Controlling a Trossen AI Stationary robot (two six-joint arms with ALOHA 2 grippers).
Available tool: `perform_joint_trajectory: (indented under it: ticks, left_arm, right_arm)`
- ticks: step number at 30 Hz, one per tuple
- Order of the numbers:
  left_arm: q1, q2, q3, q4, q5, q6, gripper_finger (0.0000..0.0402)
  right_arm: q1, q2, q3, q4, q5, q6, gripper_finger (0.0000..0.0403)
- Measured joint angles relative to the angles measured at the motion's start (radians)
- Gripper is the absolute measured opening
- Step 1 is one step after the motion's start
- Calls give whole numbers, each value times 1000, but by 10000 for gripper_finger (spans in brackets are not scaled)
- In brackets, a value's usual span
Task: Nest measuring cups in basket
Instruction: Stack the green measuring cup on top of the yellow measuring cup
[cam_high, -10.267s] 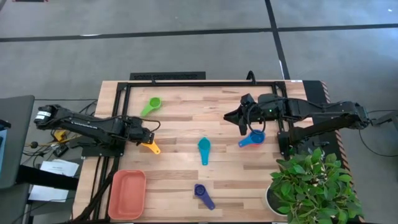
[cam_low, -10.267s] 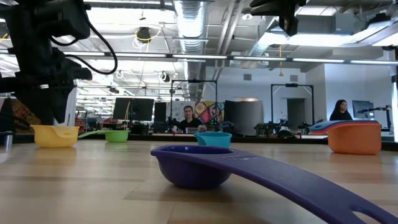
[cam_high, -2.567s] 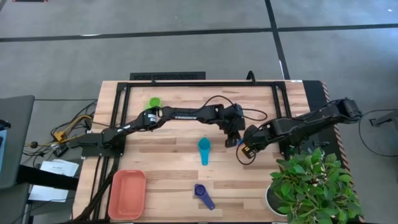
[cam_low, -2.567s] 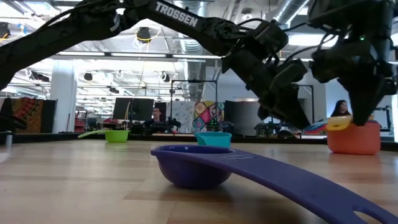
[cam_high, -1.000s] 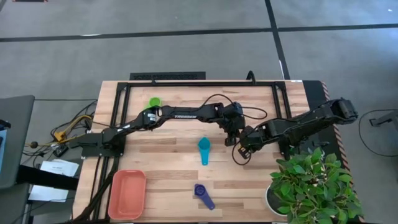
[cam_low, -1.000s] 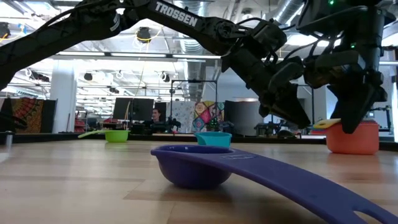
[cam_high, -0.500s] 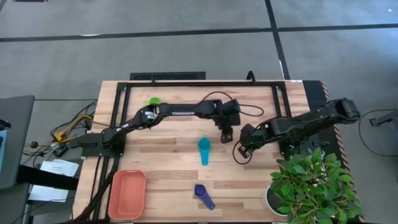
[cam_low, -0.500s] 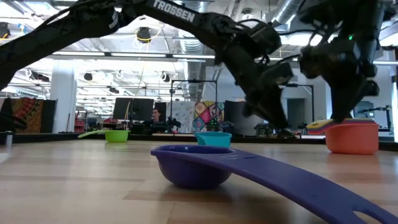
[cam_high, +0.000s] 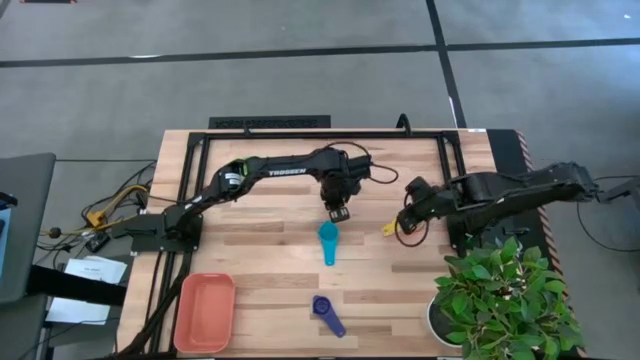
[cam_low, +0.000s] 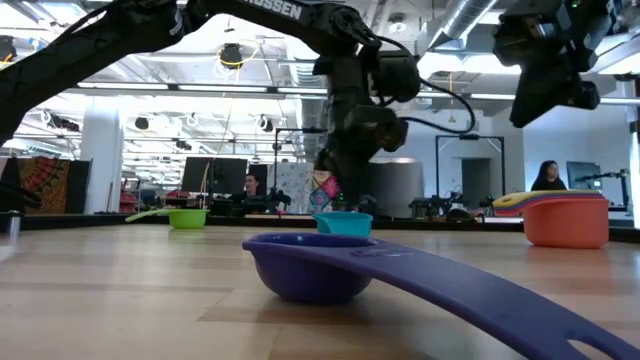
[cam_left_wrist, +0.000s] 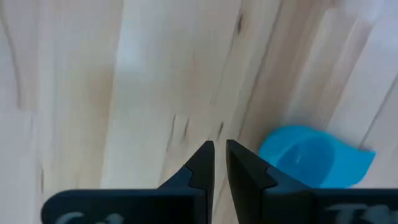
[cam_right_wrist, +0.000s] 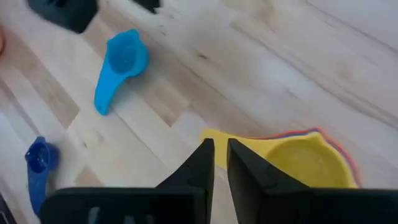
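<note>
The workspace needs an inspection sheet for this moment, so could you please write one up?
Surface: wooden table, bare between items.
Job's things: basket empty at the near-left corner; teal cup mid-table; purple cup near the front; green cup at the back; yellow cup topping a stack on the right.
Clutter: potted plant.
Grippers: left tool shut, behind the teal cup; right tool slightly open, by the stack.
Cables: bundle off the left edge.
Surroundings: person seated far off.

Tabletop: pale wood planks, smooth, satin sheen. Purple cup: glossy smooth plastic. Teal cup, yellow cup: smooth plastic. Basket: matt plastic. Left claw: matt black plastic.
</note>
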Motion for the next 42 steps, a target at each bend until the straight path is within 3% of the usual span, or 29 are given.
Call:
perform_joint_trajectory:
  ticks: [11,19,25,31,34,39,42]
  left_arm:
    - [16,-125,0,-27,-81,66,27]
    - [71,-145,0,-18,-7,85,27]
    - [8,-155,0,-13,55,96,27]
    - [-47,-251,-7,61,-16,85,14]
    - [-46,-348,-164,163,-25,77,3]
    - [-23,-649,-742,620,-12,-92,3]
    - [-17,-812,-1018,827,-60,-242,4]
  right_arm:
    - [9,-103,0,-121,34,70,119]
    - [10,-82,0,-107,84,86,145]
    - [6,-59,0,-84,114,21,155]
    - [-32,-61,-1,-39,110,-79,149]
    - [-59,-68,0,14,106,-155,142]
    - [-98,-78,0,46,76,-210,129]
    - [-101,-80,0,53,75,-231,124]
